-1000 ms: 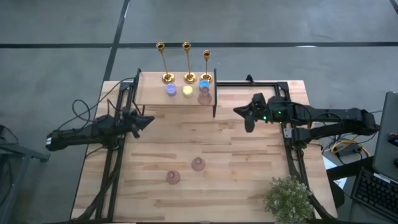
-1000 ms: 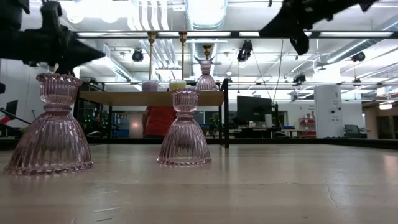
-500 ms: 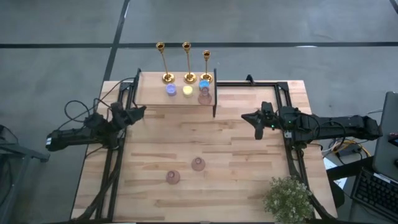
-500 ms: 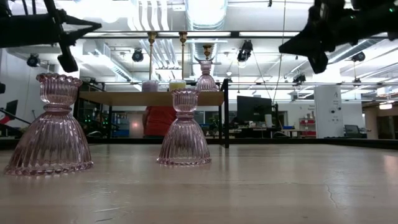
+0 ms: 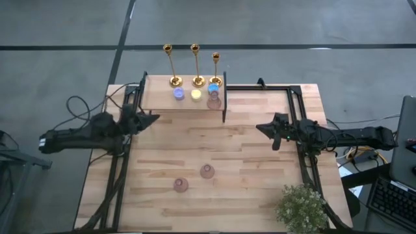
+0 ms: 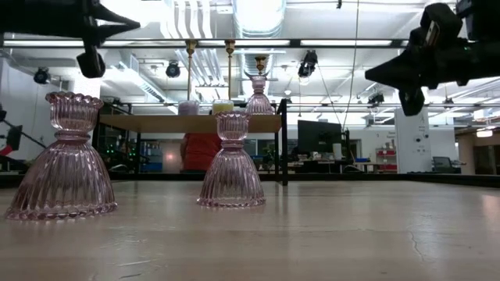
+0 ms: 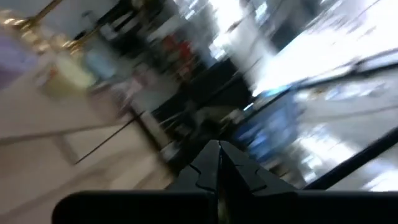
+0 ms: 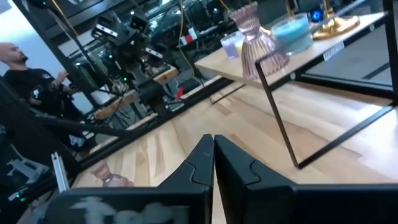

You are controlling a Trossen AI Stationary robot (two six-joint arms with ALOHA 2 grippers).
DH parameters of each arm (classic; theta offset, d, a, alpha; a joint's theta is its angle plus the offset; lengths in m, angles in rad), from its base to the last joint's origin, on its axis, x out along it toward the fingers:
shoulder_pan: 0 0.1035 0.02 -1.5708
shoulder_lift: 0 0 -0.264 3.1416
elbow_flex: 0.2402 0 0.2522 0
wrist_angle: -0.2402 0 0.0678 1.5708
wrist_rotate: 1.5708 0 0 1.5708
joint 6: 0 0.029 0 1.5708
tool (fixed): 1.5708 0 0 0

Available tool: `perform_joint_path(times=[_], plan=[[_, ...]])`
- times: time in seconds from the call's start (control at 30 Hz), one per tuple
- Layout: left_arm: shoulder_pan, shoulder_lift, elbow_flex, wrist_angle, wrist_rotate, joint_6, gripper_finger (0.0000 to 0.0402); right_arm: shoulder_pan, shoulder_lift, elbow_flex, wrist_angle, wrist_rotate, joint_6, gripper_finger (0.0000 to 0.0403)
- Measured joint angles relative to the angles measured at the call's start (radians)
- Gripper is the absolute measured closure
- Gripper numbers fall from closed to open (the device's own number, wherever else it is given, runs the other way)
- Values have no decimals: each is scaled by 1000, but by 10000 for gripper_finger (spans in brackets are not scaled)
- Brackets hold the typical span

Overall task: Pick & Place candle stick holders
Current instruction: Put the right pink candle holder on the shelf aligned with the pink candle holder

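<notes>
Three gold candle stick holders (image 5: 195, 65) stand on their round bases along the far edge of a raised wooden shelf (image 5: 156, 101); their stems (image 6: 230, 70) rise above it in the low view. One gold base (image 8: 336, 25) shows in the right wrist view. My left gripper (image 5: 153, 117) hangs shut in the air at the table's left, near the shelf's left end. My right gripper (image 5: 260, 127) is shut too, level, at the table's right. Neither holds anything. My left gripper (image 7: 217, 149) and my right gripper (image 8: 212, 140) show their fingers pressed together in the wrist views.
Small round candles (image 5: 196, 95) and a pink ribbed glass holder (image 5: 214, 102) sit on the shelf before the gold ones. Two more pink glass holders (image 5: 207, 171) (image 5: 181, 185) stand mid-table toward the near edge. A potted plant (image 5: 302, 208) fills the near right corner. A person (image 8: 18, 74) is beyond the table.
My left gripper has risen, rolled about its own axis and drawn back a little toward the table's left edge, staying shut. My right gripper has sunk and pulled back toward the right edge, also shut. Nothing on the table or shelf has moved.
</notes>
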Motion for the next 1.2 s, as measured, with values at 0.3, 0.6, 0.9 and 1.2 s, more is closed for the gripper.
perform_joint_path(times=[0.3, 0.6, 0.9, 1.2], plan=[[0, 343, 308, -257, 111, 275, 311, 0, -1, -41, 9, 1, 37, 394], [0, 679, 601, -376, 217, 493, 282, 0, -1, -51, 1, 1, 35, 394], [-28, 919, 773, -386, 357, 599, 282, -1, -8, -51, 6, -70, -98, 394], [-106, 1047, 829, -418, 367, 711, 282, 0, -8, -52, 36, -336, -172, 394]])
